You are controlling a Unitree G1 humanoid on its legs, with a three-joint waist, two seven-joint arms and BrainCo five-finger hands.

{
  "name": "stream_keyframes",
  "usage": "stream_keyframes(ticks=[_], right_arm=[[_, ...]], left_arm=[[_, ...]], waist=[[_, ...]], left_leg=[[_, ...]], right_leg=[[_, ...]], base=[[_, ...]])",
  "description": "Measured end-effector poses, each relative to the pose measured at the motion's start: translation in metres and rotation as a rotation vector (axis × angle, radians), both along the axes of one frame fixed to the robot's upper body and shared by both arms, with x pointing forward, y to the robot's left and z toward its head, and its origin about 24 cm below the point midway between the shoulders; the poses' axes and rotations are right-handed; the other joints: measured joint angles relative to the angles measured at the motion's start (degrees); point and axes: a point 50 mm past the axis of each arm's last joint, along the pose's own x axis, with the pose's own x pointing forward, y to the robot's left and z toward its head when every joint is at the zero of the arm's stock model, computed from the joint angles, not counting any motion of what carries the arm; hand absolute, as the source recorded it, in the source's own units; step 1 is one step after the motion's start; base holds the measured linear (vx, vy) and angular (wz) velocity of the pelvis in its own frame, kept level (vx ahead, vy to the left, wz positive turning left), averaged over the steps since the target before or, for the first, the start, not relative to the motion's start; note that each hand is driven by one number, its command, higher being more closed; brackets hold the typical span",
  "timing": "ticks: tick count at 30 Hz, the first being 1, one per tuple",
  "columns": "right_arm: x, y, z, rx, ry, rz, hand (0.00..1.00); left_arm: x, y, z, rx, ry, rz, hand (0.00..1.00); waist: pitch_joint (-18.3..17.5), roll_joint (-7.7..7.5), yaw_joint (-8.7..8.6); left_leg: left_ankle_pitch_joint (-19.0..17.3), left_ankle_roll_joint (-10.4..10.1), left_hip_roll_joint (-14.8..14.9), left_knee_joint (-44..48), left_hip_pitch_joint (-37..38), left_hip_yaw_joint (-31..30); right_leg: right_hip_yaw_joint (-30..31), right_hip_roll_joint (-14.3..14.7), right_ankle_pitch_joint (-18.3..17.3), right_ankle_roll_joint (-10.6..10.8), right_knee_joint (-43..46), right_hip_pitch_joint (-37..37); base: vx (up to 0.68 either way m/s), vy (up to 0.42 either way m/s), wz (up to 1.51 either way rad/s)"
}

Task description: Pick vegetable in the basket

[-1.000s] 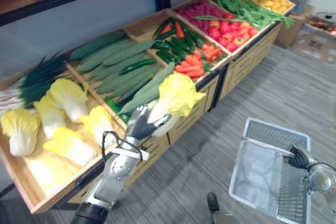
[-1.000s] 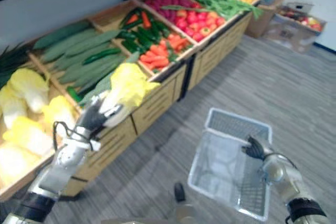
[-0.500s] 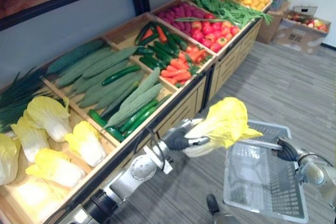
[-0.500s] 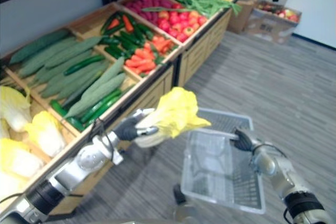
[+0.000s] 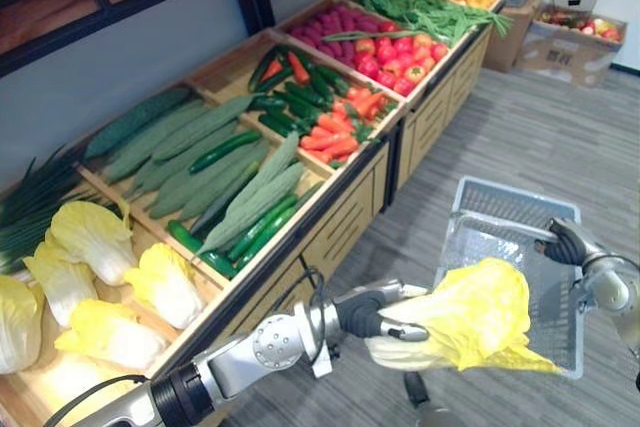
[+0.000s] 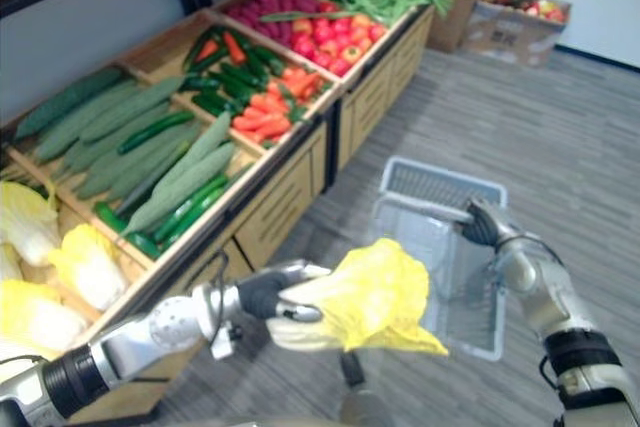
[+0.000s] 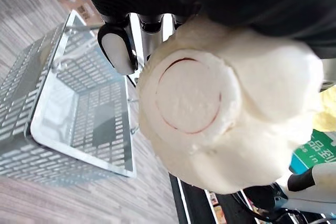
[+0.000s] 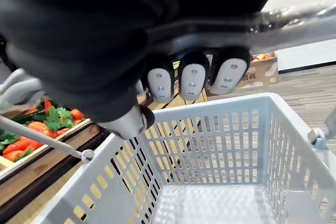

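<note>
A yellow napa cabbage [image 5: 470,315] with a pale white base [image 7: 210,103] hangs in the air, my left hand [image 5: 368,313] shut on its stalk end. It is held just at the near edge of the grey plastic basket [image 5: 500,237], slightly above the rim. My right hand [image 5: 563,243] is shut on the basket's wire handle [image 8: 294,17] and carries the basket over the floor. The basket's inside [image 8: 210,203] holds nothing.
A long wooden produce stand [image 5: 340,217] runs along my left, with more napa cabbages [image 5: 90,247], cucumbers and bitter gourds [image 5: 210,162], peppers and carrots [image 5: 330,107], red fruit [image 5: 390,47] and green beans [image 5: 430,12]. Cardboard boxes [image 5: 580,37] sit at the far right on the grey floor.
My left hand has swung the cabbage away from the stand, right to the basket's near edge. The view has shifted; the basket now sits higher and nearer the stand.
</note>
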Motion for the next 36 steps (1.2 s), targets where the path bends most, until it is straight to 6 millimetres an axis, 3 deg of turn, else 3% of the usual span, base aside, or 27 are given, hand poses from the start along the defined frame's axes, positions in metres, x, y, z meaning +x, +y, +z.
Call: stream_keyframes(ticks=[9,21,30,36], right_arm=[[0.020,0.040,0.014,0.009,-0.056,0.149,1.00],[0.023,0.114,0.025,-0.038,-0.026,0.483,1.00],[0.025,0.139,0.032,-0.028,-0.033,0.575,1.00],[0.026,0.153,0.035,-0.026,-0.036,0.620,1.00]], left_arm=[[-0.008,-0.010,-0.005,-0.004,0.025,-0.052,1.00],[-0.016,-0.034,-0.002,-0.036,-0.030,-0.103,1.00],[-0.015,-0.048,0.001,-0.031,-0.089,-0.115,1.00],[-0.008,-0.054,-0.016,0.051,-0.102,-0.082,1.00]], waist=[[0.08,0.55,-1.11],[0.07,0.79,-2.25],[0.06,0.81,-2.35],[0.06,0.81,-2.40]], left_leg=[[-1.70,-0.24,2.16,4.11,-0.32,1.47],[-2.95,-0.84,4.13,6.80,1.47,5.73],[-2.97,-0.87,4.22,6.78,1.94,6.56],[-2.97,-0.88,4.20,6.80,2.42,6.65]], right_leg=[[1.58,1.50,0.00,-0.01,1.69,-0.90],[5.61,4.29,0.23,-0.28,2.81,-1.71],[6.28,4.70,0.40,-0.47,2.82,-1.71],[6.45,4.74,0.41,-0.48,2.86,-1.30]], base=[[-0.04,-0.046,-0.10],[-0.03,-0.024,-0.19],[-0.01,-0.007,-0.04],[-0.02,-0.006,-0.01]])
